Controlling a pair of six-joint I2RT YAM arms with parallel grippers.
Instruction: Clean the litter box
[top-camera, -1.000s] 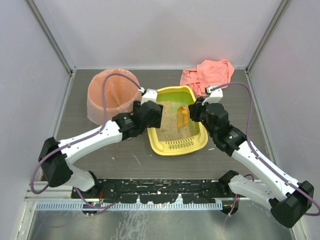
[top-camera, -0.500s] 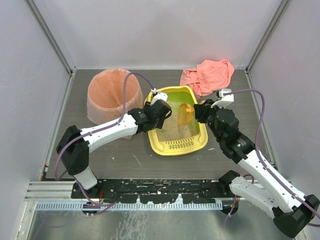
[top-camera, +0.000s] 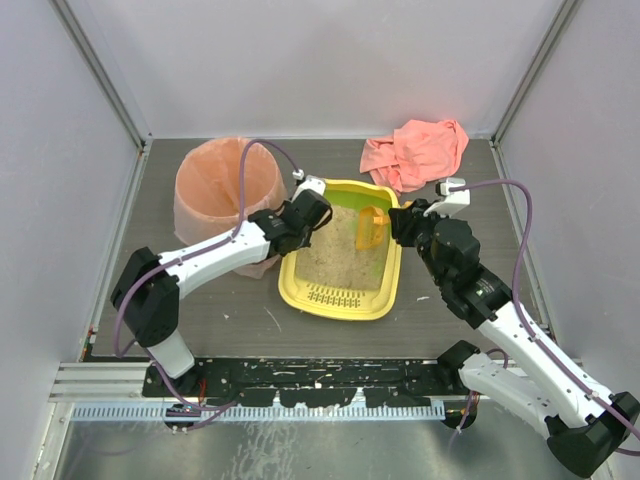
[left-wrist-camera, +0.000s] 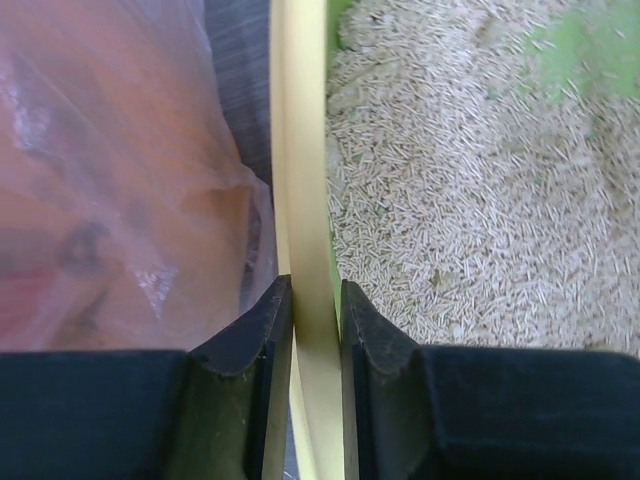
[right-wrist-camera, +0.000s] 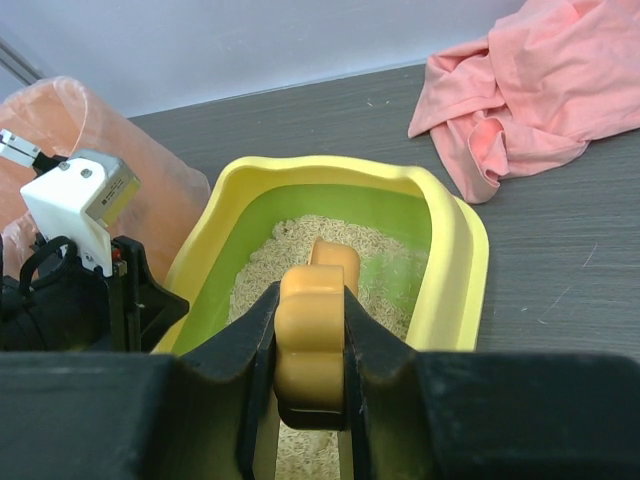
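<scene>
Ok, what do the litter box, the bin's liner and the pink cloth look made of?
Litter box: moulded plastic, smooth, slightly glossy yellow rim. Bin liner: thin translucent pink plastic film, crinkled with shiny highlights. Pink cloth: soft fabric, probably knit, matte, crumpled in folds.

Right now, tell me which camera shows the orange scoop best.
Right wrist: the scoop fills the centre, its handle clamped in the right claw above the litter box. Top external shows it small, over the litter. Left wrist misses it, showing only the box's rim, litter and the pink-bagged bin.
</scene>
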